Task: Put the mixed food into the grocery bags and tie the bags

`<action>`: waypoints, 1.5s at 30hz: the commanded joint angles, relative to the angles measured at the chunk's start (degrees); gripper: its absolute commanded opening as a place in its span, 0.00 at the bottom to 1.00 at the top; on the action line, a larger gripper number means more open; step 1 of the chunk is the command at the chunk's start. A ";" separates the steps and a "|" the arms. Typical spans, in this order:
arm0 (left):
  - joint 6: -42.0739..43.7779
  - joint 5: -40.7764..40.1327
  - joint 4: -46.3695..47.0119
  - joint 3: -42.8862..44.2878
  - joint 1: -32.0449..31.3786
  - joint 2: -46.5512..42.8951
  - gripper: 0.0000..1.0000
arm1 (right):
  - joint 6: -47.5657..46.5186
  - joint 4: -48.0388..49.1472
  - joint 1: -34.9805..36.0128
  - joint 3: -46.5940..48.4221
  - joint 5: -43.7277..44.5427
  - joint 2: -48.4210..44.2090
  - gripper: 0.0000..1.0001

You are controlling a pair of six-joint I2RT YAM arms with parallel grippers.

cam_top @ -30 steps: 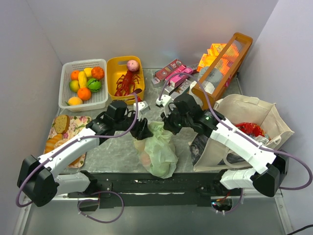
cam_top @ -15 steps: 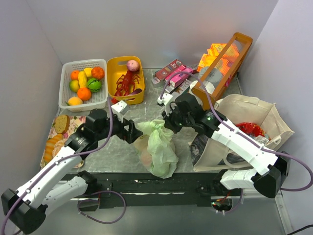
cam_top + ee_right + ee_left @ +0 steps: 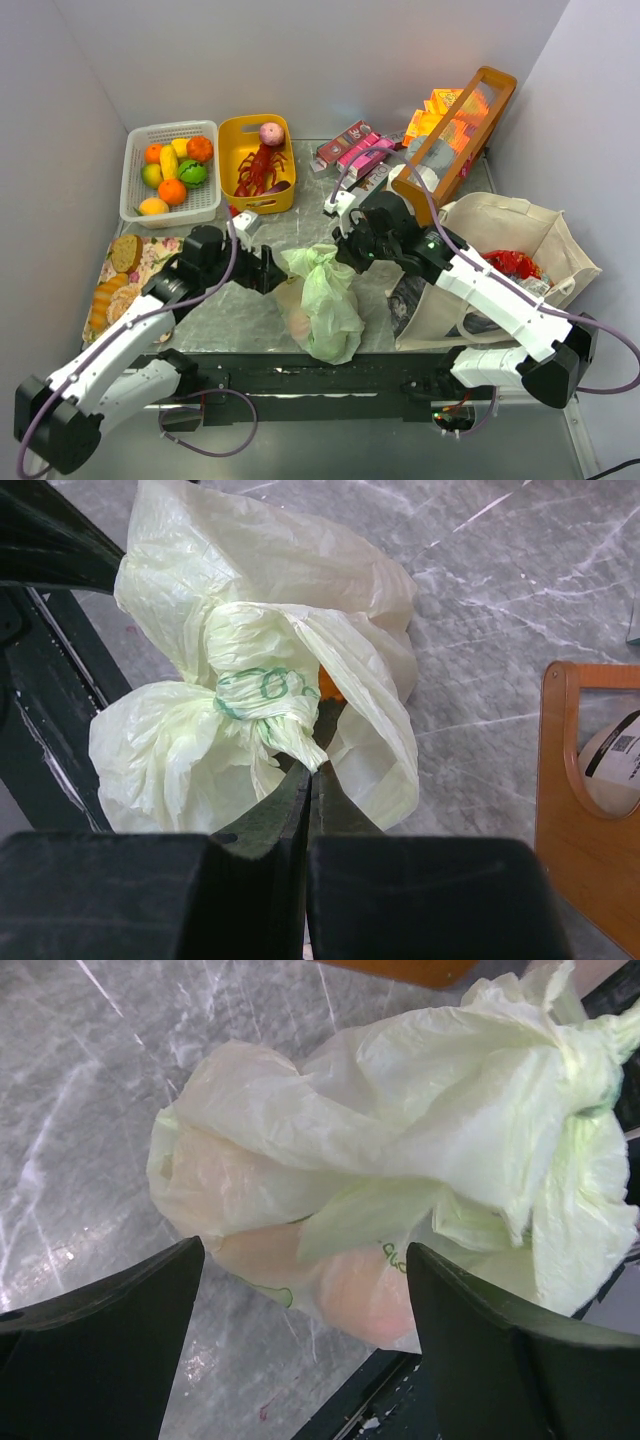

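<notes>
The pale green plastic grocery bag (image 3: 325, 305) lies at the middle front of the table, its handles twisted into a knot (image 3: 262, 695). Peach-coloured food (image 3: 365, 1295) shows through its thin skin. My right gripper (image 3: 312, 770) is shut on the tail of plastic just past the knot, and in the top view it (image 3: 346, 254) sits at the bag's upper right. My left gripper (image 3: 305, 1252) stands wide open just left of the bag (image 3: 400, 1150), holding nothing. The beige canvas tote (image 3: 515, 235) stands at the right with red packets (image 3: 510, 265) inside.
A white basket of toy fruit (image 3: 170, 170) and a yellow basket (image 3: 232, 142) with a red lobster (image 3: 260, 168) sit at the back left. Pink boxes (image 3: 355, 150) and a tilted wooden crate (image 3: 455, 125) are at the back right. Bread lies on a floral plate (image 3: 125, 262) at the left.
My left gripper let go of the bag, opened wide and drew back to the left. The right gripper kept its hold on the knotted end.
</notes>
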 commanded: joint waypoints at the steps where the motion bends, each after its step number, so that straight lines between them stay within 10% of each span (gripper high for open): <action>1: 2.10 5.33 3.68 4.45 0.27 5.52 0.85 | 0.54 2.01 -0.37 0.13 -0.42 -2.21 0.00; 14: 3.68 9.29 6.32 6.39 0.19 9.04 0.45 | 0.54 2.27 -0.46 -0.66 -0.25 -2.83 0.00; 19: 2.81 8.95 6.14 5.78 0.18 8.52 0.01 | 1.07 2.36 -0.37 -0.83 0.80 -3.27 0.00; 45: -12.40 -26.21 -2.10 -3.10 12.48 -7.39 0.01 | 10.03 5.79 -13.73 -7.07 16.62 -8.36 0.00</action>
